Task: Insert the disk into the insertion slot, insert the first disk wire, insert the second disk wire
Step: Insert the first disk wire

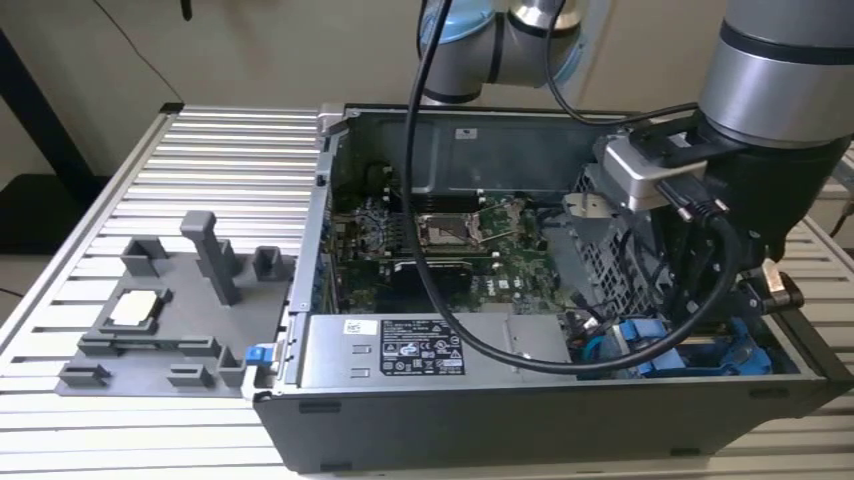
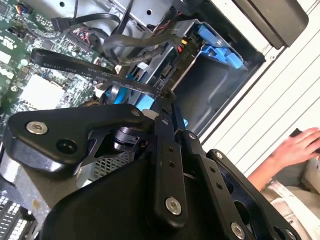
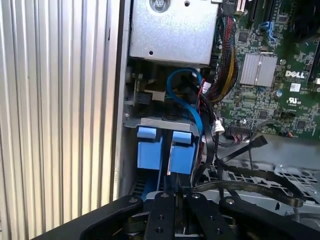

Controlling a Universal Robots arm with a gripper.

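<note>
One slatted table [image 1: 134, 200]: bare aluminium ribs fill the exterior view from 9 o'clock round to 6 o'clock and carry everything else.
Computer case [image 1: 534, 420]: dark, lying open on the table, from the middle of the exterior view out to 4 o'clock.
Arm [image 1: 774, 80]: a grey and silver column at 2 o'clock in the exterior view, reaching down into the case's corner at 4 o'clock, with a black cable looping off it across the case.
Motherboard [image 1: 441, 240]: green, flat on the case floor near the centre.
Power-supply box [image 1: 414, 350]: grey with a label, along the case's near wall at 6 o'clock.
Grey tray [image 1: 147, 310]: at 8 o'clock, well apart from the arm, with upright posts and a small pale part lying in it.
Insertion slot [image 3: 160, 121]: a grey sheet-metal bay just beside the case wall, directly ahead of the fingertips.
Disk [image 3: 150, 150]: seated in the slot, with the two blue tabs of its caddy showing at the mouth.
Gripper [image 3: 175, 186]: poised just short of the blue tabs, jaws drawn almost together and pinching the end of the flat black wire.
Flat black wire [image 2: 90, 62]: runs from over the motherboard straight to the fingertips.
Hand [image 2: 300, 145]: a person's, resting outside the case on the ribbed table.
</note>
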